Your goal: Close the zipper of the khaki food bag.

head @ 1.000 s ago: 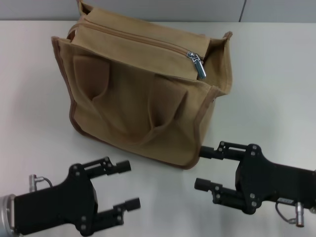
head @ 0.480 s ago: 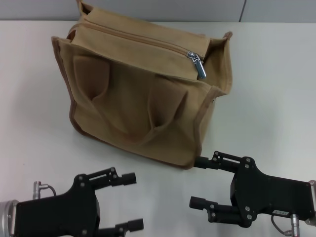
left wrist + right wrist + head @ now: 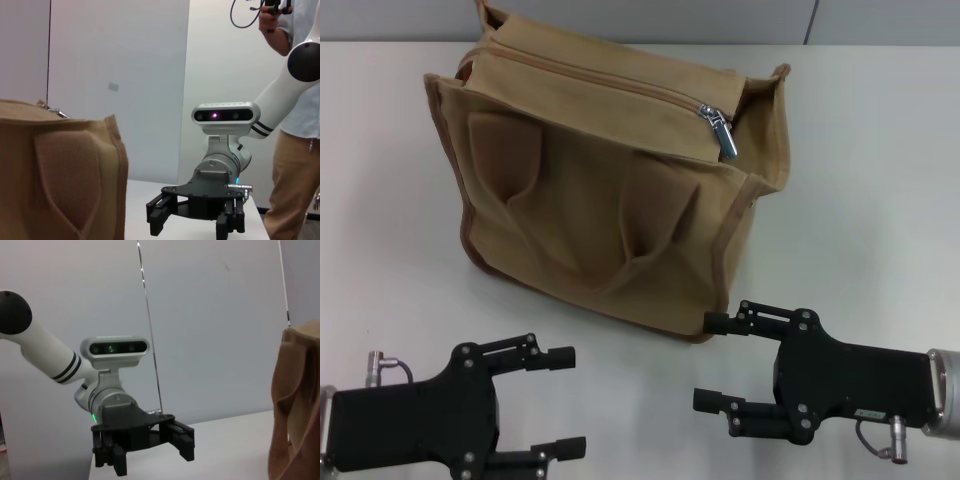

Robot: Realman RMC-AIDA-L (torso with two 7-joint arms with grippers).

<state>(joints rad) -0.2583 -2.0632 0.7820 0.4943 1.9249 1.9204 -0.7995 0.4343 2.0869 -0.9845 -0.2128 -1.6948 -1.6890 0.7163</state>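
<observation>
Nearest the robot, the left gripper (image 3: 560, 402) is held low over the white table (image 3: 880, 180) at the near left, its two black fingers spread apart with nothing between them. The right gripper (image 3: 713, 361) is held at the near right, likewise spread wide and empty, its upper fingertip just beside the bottom front corner of the bag (image 3: 610, 190); whether it touches cannot be told. Beyond both grippers, the khaki food bag is seen standing on the table, a loop handle lying flat against its near face. Along the top of the bag the zipper (image 3: 610, 82) is seen running toward the right, with the silver slider (image 3: 718, 121) at the right end and the pull tab hanging down over the fabric.
</observation>
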